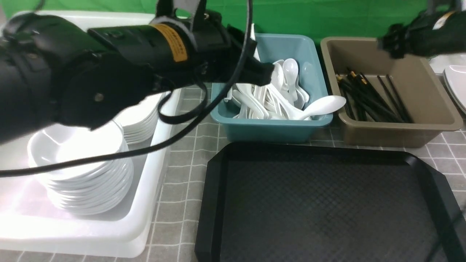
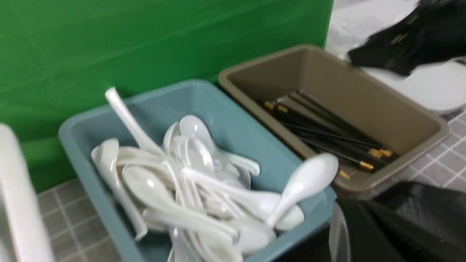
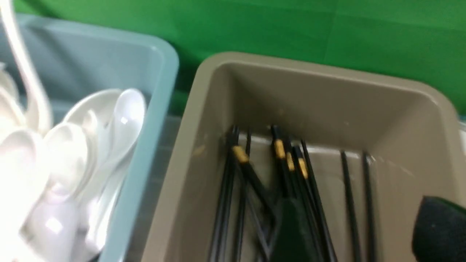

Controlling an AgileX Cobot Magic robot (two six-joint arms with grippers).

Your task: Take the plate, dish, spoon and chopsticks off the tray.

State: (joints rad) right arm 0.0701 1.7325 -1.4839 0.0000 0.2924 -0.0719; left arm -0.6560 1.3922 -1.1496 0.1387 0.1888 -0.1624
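The black tray lies in front with nothing on it; its corner shows in the left wrist view. Several white spoons fill the teal tub, and one spoon leans on the tub's rim. Black chopsticks lie in the brown tub. My left gripper hovers over the teal tub's near left part; its jaws are not clear. My right gripper is open and empty above the chopsticks. White plates lie at the far right edge.
A white bin on the left holds stacks of small white dishes. My left arm and its cable cross above that bin. A green backdrop stands behind the tubs. Grey tiled cloth covers the table.
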